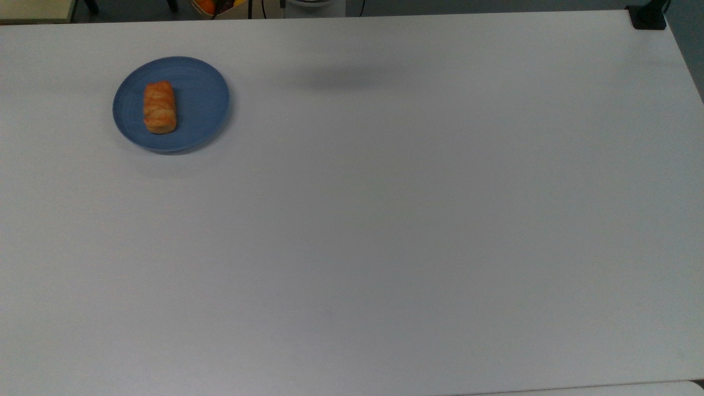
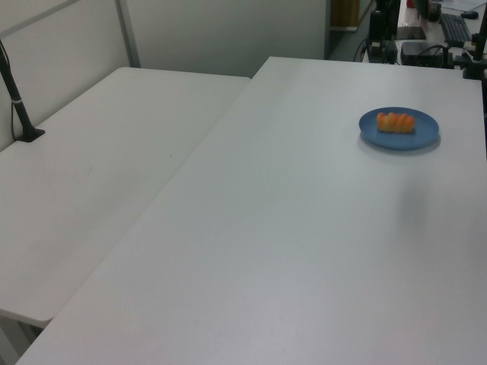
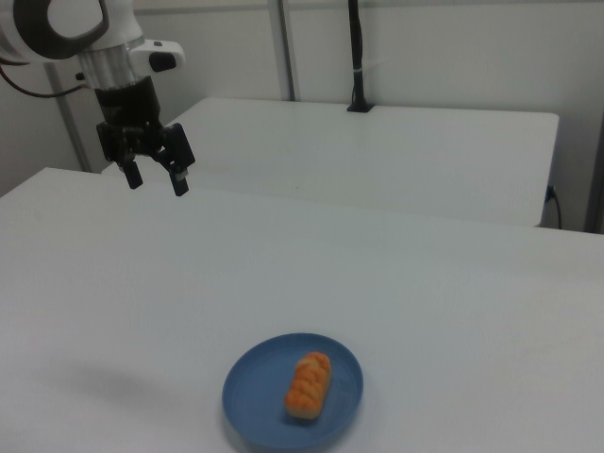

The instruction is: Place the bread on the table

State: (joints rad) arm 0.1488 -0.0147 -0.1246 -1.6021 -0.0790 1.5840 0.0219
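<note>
The bread, a small golden-orange bun with paler streaks, lies on a round blue plate at the top view's upper left. The left view has the bread on the plate at its right; in the right view the bread rests on the plate near the bottom. The white table carries the plate. My gripper hangs open high above the table at the right view's upper left, far from the bread, with nothing between its fingers.
A second white table adjoins at the left view's left, with a black post clamped on it. A black clamp sits at the top view's far right corner. Cluttered gear lies beyond the table.
</note>
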